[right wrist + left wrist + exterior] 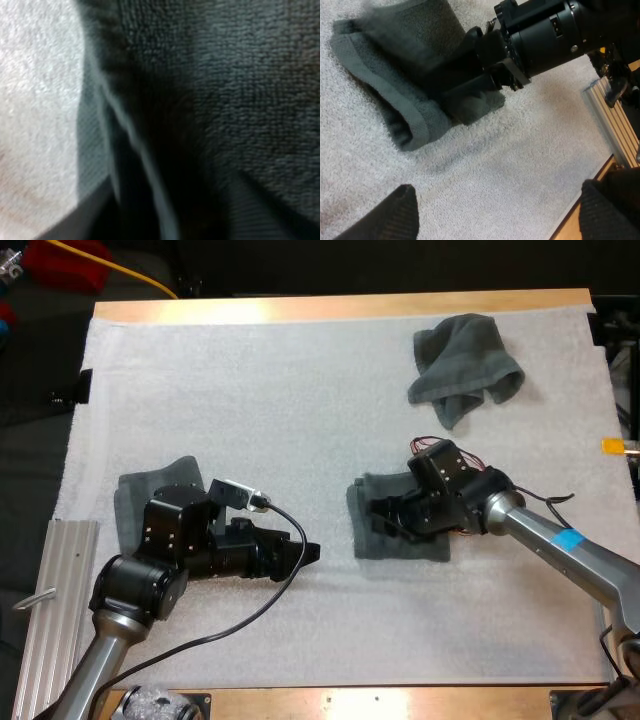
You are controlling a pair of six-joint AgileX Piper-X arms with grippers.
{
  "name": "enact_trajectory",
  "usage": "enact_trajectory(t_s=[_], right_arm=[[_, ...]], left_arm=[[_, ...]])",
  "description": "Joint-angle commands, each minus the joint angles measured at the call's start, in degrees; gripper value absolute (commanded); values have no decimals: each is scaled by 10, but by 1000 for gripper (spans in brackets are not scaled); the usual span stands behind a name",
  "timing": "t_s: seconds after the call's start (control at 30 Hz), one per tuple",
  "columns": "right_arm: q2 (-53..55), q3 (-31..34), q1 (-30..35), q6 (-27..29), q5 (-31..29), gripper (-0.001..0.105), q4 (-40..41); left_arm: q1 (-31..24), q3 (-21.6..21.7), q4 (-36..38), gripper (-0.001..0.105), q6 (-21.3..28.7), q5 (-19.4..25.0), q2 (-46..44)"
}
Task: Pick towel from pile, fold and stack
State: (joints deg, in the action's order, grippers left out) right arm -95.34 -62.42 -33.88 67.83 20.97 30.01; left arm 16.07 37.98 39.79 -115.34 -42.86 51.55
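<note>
Left gripper (313, 552) spread wide over mat (300, 390), right gripper (378, 522) on folded towel (420, 546), grip unclear

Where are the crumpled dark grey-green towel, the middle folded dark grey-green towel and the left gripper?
crumpled dark grey-green towel (465, 360): high view, bunched middle.
middle folded dark grey-green towel (400, 550): high view, near edge.
left gripper (310, 552): high view, between fingertips.

At the mat's (300, 420) eight o'clock, the left arm (185, 545) hides most of a folded towel (135, 498). The right gripper (385, 520) covers part of the middle towel (400, 545), whose weave and hem blur in the right wrist view
</note>
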Motion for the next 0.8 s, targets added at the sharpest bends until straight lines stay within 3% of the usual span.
enact_trajectory(t_s=[0.0, 0.03, 0.1, 0.27, 0.5, 0.6, 0.7, 0.77], right_arm=[[-1, -1, -1, 5, 20, 56, -1], [-1, -1, -2, 5, 69, 57, -28], [-1, -1, -12, 5, 107, 57, -53], [-22, -1, -54, -5, 106, 57, -54], [-19, -1, -54, -10, 106, 57, -54], [-5, -1, -54, -5, 77, 57, -51], [38, -1, -54, 35, -24, 57, -21], [56, -1, -54, 52, -41, 57, -7]], left_arm=[[2, 4, -2, 65, -1, -3, -4], [2, 4, -2, 65, -1, -3, -4], [2, 4, -2, 65, -1, -3, -4], [2, 4, -2, 65, -1, -3, -4], [2, 4, 2, 65, -1, -7, -4], [2, 4, 2, 65, -1, -7, -4], [2, 4, 2, 65, -1, -7, -4], [2, 4, 2, 65, -1, -7, -4]])
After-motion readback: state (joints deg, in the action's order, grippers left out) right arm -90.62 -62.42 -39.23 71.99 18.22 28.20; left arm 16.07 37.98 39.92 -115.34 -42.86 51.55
